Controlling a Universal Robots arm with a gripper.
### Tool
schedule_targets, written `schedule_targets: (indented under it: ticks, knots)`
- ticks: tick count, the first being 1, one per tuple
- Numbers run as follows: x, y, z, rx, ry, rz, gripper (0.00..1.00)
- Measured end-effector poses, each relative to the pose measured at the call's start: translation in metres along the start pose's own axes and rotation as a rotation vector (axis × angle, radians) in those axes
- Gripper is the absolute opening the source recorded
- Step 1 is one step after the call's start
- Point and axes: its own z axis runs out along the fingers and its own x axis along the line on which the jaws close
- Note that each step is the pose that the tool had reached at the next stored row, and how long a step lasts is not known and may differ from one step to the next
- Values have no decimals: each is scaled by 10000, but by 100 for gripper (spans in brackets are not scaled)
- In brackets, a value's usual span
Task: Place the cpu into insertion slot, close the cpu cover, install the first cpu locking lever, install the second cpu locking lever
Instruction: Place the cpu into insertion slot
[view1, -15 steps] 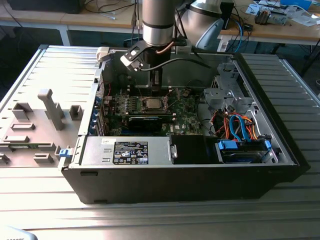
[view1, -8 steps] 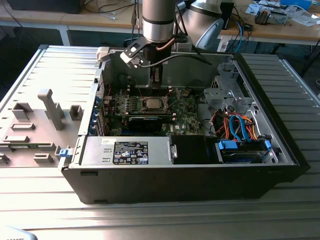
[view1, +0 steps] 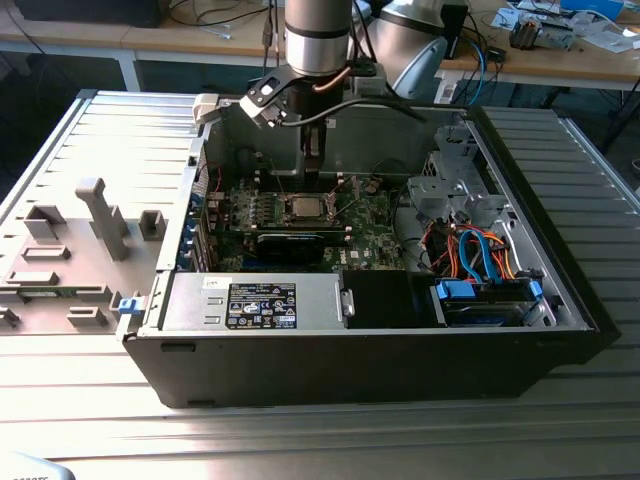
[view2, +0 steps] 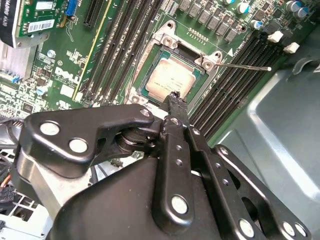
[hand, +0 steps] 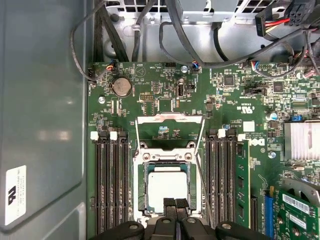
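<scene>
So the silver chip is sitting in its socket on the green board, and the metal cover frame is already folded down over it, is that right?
Not quite. The cpu does sit in the insertion slot, but the cpu cover is not folded down. In the first wrist view it is swung open beside the slot, and the chip's whole top is bare.

first wrist view: black metal gripper (hand: 175, 202) hides 1 edge of yr small silver-grey square cpu (hand: 167, 182) | gripper body cut by frame | exterior view: cpu (view1: 303, 207) seating too small to tell
</scene>
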Motion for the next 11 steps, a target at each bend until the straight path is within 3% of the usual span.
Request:
schedule_targets:
  ticks: [11]
  knots:
    - [-6,4,-160,0,0,0,11]
